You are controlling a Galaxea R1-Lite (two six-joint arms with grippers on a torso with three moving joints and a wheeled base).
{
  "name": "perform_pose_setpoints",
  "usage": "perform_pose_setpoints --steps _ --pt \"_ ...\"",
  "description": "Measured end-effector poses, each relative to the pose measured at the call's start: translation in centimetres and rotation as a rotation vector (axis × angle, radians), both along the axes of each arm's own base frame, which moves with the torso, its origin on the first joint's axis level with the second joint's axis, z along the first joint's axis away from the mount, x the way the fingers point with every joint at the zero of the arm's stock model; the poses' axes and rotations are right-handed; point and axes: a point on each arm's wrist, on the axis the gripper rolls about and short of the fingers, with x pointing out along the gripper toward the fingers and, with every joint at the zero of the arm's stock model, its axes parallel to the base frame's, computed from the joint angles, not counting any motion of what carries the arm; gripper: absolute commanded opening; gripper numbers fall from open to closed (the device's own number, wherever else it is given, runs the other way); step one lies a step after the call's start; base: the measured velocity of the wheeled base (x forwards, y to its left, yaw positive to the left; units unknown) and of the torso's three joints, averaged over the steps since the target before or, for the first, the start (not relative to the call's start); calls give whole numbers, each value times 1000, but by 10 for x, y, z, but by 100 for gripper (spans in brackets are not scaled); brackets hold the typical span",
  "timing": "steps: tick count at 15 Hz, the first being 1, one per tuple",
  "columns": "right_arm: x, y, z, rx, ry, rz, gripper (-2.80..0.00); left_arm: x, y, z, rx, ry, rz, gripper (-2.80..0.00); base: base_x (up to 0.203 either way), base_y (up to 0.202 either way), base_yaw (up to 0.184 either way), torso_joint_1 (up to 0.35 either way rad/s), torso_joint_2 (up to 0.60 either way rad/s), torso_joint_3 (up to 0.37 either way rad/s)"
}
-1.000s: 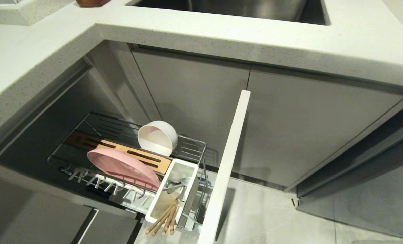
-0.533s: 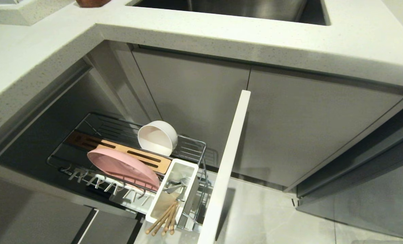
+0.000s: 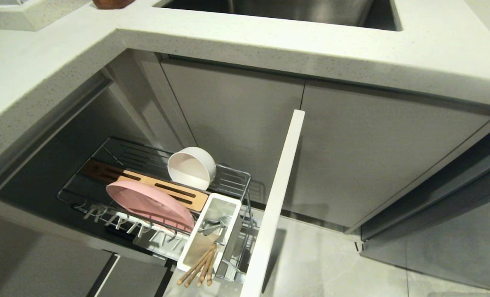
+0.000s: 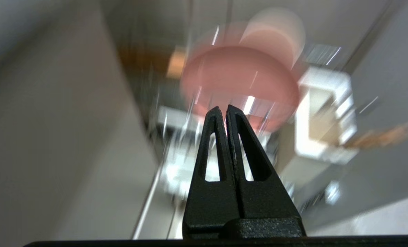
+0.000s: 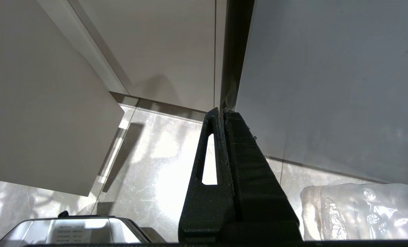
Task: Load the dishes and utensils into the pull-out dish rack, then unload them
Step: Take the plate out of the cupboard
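The rack (image 3: pixel 228 181) stands pulled out from under the counter (image 3: pixel 269 45), its pale front (image 3: pixel 275 198) edge-on to the head camera. It is a chrome wire basket with a slotted wooden strip (image 3: pixel 146 183) across it and a row of prongs (image 3: pixel 125 222) along the near side. The pink plate (image 3: pixel 148 204) leans tilted between strip and prongs. The cream bowl (image 3: pixel 191 167) lies on its side behind the strip, mouth toward the camera. In the white caddy (image 3: pixel 212 231), at the end by the front, the spoon (image 3: pixel 214 227) lies inside and the chopsticks (image 3: pixel 197 268) stick out over its near rim

Neither arm shows in the head view. The left wrist view alone shows the left gripper (image 4: pixel 223 109), fingers pressed together and holding nothing, pointed toward the plate (image 4: pixel 240 82) but well apart from it, with the caddy (image 4: pixel 324 120) beside; that view is smeared. The right wrist view alone shows the right gripper (image 5: pixel 221 111), fingers closed and empty, over the marble floor (image 5: pixel 155 154) by cabinet doors (image 5: pixel 327 85), near a clear plastic bag (image 5: pixel 361 212)
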Motion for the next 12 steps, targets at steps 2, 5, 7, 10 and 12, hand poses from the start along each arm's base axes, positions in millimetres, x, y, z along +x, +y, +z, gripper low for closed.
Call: perform_pose_setpoints --steps 2,5,7,10,12 --pt "0 0 0 0 0 0 -280 -22 -1 37 11 -92 -51 -280 0 0 0 0 0 0" --pt "0 0 0 0 0 0 -280 -40 -3 91 -12 -130 -133 -280 0 0 0 0 0 0" --pt "0 0 0 0 0 0 -280 -37 -6 132 -64 -130 -184 -280 0 0 0 0 0 0" --pt "0 0 0 0 0 0 -280 -18 -10 193 -171 -102 -271 -280 0 0 0 0 0 0" --pt "0 0 0 0 0 0 -280 5 -9 222 -261 -54 -323 -280 0 0 0 0 0 0"
